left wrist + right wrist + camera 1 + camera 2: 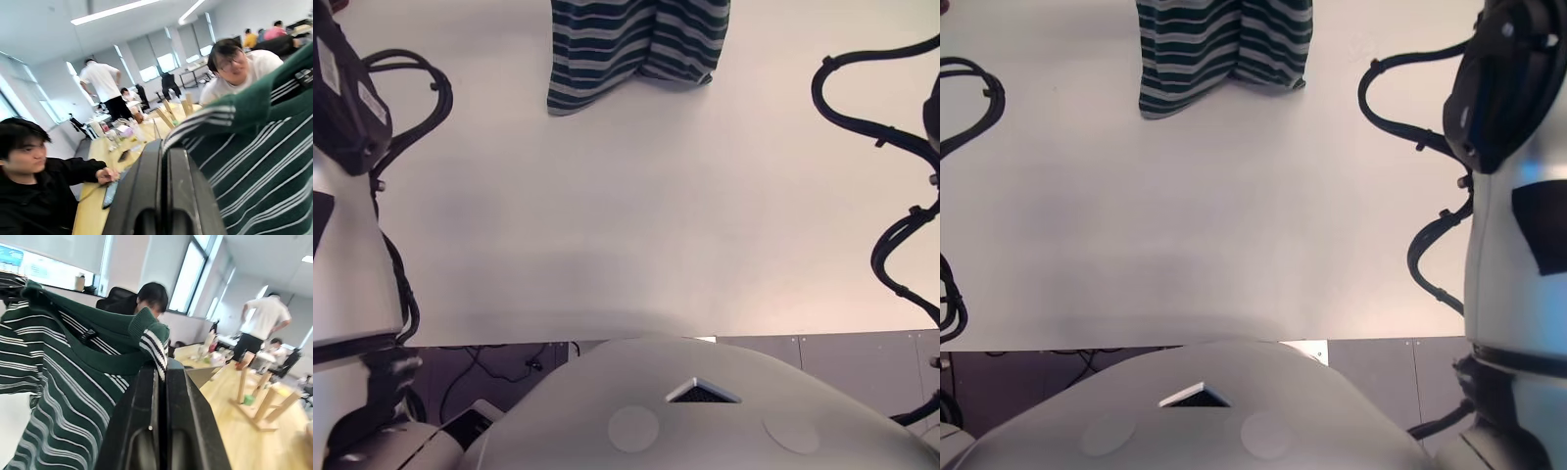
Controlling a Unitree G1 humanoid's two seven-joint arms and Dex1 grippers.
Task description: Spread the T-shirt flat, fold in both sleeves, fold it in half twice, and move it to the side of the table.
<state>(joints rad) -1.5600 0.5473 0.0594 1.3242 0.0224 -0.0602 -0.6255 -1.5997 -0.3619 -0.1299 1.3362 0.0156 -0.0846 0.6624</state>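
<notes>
Green cloth with thin white stripes is pinched in the left end effector (164,149). Its two black fingers (139,196) are pressed together with no gap between them, and a folded edge of the T-shirt (254,147) comes out right at their tips. From that pinch the fabric runs away from the left end effector as one taut, ridged band towards the other arm, and the rest of the garment hangs below that band.

From the head camera, the T-shirt (631,44) shows at the far middle of the pale desk (636,215), between the two arms. It hangs in loose vertical folds rather than lying spread out. Its lower edge sits low over the desk surface; whether it touches cannot be told. Black cables (411,88) loop along the left arm, and more run along the right one.

On the right, the right end effector (161,369) is clamped on the T-shirt too. Its fingers are closed flat against each other, and a ribbed, striped edge of the cloth is folded over their tips. The body of the garment drops away from this pinch and stretches off towards the left arm, so the shirt is held up by both end effectors at two points along its upper edge.
</notes>
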